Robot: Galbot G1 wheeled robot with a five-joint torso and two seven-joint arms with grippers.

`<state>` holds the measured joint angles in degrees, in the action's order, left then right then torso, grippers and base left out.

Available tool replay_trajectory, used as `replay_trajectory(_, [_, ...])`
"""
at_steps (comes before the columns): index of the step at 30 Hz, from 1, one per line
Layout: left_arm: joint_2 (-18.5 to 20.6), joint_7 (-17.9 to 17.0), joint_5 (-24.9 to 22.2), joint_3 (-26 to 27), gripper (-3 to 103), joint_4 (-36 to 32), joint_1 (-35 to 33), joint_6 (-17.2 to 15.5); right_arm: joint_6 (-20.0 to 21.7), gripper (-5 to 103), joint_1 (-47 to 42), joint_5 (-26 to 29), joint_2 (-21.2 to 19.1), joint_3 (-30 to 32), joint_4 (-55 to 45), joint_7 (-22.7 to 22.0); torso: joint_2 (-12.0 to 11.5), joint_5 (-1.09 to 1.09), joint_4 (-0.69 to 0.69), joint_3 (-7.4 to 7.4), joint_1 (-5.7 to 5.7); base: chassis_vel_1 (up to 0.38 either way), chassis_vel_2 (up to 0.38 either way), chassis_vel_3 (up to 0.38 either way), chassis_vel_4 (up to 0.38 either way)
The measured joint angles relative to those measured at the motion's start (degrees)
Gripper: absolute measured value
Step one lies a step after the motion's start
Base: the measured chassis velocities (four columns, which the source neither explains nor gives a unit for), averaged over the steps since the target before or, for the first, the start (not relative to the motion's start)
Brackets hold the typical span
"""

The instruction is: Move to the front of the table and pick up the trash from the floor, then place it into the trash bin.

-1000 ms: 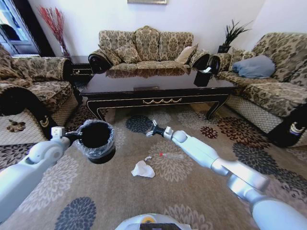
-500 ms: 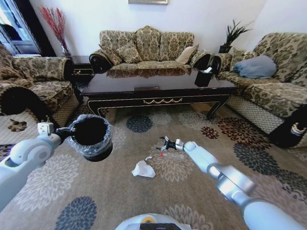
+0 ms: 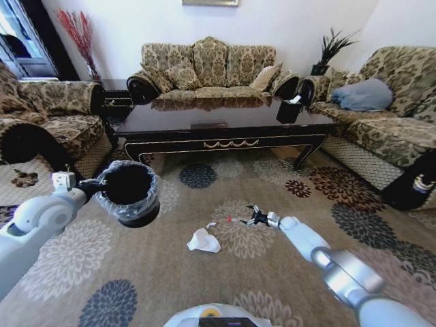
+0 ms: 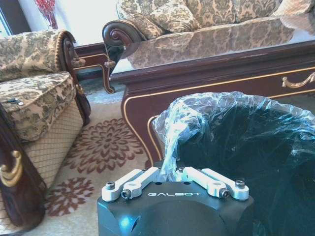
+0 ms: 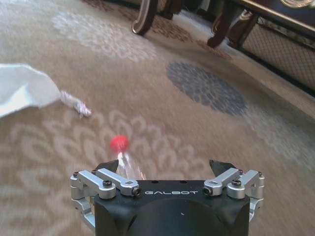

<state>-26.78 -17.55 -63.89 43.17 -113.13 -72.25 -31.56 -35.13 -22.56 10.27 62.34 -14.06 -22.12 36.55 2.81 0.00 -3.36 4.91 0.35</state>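
The right gripper [image 3: 251, 217] is reaching low over the floor [image 3: 170, 286] with its fingers spread wide, and the clear plastic bottle [image 5: 124, 160] is lying between them, its red cap [image 5: 118, 143] pointing away from the wrist. Whether the fingers are touching the bottle cannot be told. Just beyond the cap, a tiny crumpled scrap [image 5: 76, 103] is resting on the carpet, and beside it the crumpled white tissue [image 3: 203, 240] is lying beside a flower medallion, nearer the robot than the bottle.

The left gripper [image 4: 172, 175] is pinching the crinkled plastic liner [image 4: 197, 115] at the rim of the trash bin [image 3: 129, 193], its fingers pressed together on the film, and is holding the bin out to the robot's left, well apart from the litter.

Past both arms, the table [image 3: 225, 129] is standing across the carpet, its gold ornament facing the robot, with sofas [image 3: 208, 68] ringing it on three sides.
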Motion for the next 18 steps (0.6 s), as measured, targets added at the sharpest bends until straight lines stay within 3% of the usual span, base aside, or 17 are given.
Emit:
replay_trajectory(5, [-0.48,0.29,0.47,-0.32,4,0.12,1.04,-0.02,0.09,100,-0.23,-0.66,-1.19,-0.7,1.39,0.05,0.0,0.0,-0.05,0.0,0.0,0.0,0.0,0.0,0.0])
replay_trajectory(9, [1.03,1.12,0.34,0.1,4,0.42,1.6,0.1,1.0,100,0.49,-0.43,-1.34,-2.21,2.42,-0.18,0.0,0.0,0.0,0.01,0.0,0.0,0.0,0.0,0.0])
replay_trajectory(18, [3.78,4.96,-0.16,1.61,4,1.43,2.15,1.94,4.84,100,1.32,-2.39,-0.77,-7.17,3.82,-8.98,0.0,0.01,-0.02,0.01,0.0,0.0,0.0,0.0,0.0])
